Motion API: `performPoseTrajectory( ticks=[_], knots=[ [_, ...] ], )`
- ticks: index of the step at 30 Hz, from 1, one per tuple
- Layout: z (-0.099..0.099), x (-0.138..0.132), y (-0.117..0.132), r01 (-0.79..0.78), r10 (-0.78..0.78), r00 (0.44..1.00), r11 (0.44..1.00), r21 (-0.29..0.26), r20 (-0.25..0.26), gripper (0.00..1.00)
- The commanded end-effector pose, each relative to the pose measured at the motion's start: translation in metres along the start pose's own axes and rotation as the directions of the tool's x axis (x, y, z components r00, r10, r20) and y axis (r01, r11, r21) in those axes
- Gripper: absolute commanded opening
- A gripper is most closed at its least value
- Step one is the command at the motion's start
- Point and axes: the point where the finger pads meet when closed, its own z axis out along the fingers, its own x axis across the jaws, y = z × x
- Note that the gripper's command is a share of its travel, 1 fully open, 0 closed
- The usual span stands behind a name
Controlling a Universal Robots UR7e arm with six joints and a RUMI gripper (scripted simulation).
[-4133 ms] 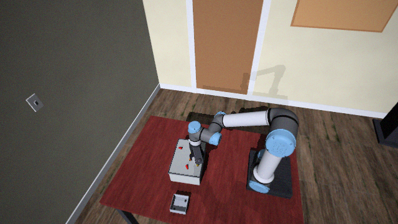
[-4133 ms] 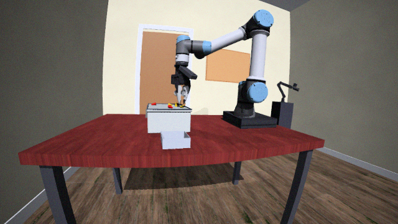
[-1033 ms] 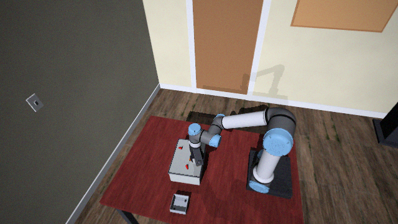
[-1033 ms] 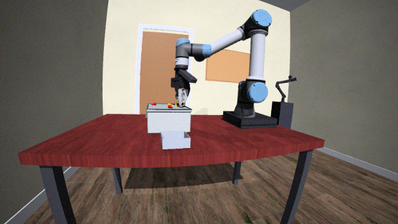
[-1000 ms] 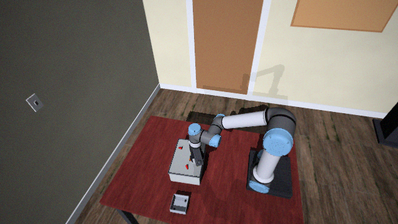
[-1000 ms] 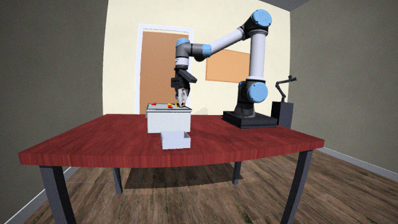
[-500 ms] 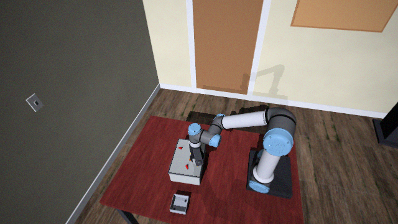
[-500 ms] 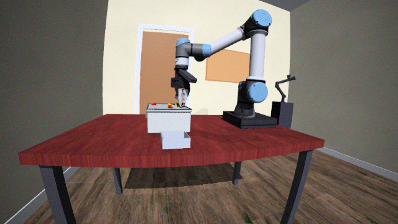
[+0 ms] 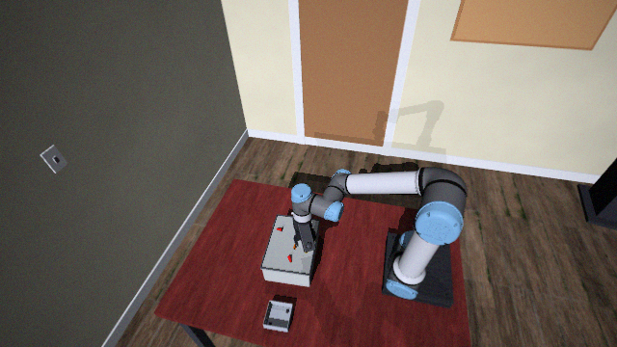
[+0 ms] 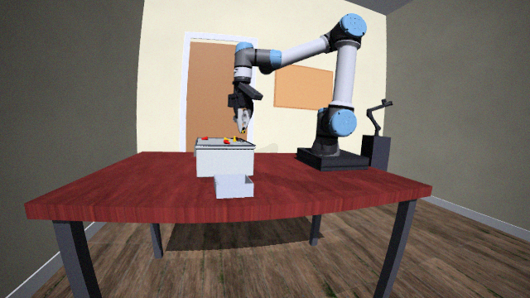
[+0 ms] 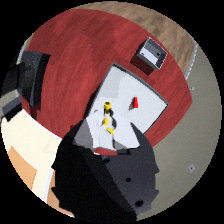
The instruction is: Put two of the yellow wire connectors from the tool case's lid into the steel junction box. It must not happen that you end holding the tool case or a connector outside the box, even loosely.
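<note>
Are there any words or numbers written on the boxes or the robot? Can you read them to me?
No readable text anywhere in these views.
Tool case: plain grey, no label.
Steel junction box: no markings that can be made out.
Arm and gripper, shut on a yellow wire connector: no brand or number visible.
Wall plate: only a dark spot, no writing.
</note>
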Motion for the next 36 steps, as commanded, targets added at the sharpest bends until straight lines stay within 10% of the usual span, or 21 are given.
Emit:
performPoseTrajectory(
  ticks=[1, 36],
  knots=[
    [-0.020, 0.000, 0.000, 0.000, 0.000, 1.000, 1.000, 0.000, 0.000, 0.00],
    [-0.031, 0.018, -0.018, 0.000, 0.000, 1.000, 1.000, 0.000, 0.000, 0.00]
  ],
)
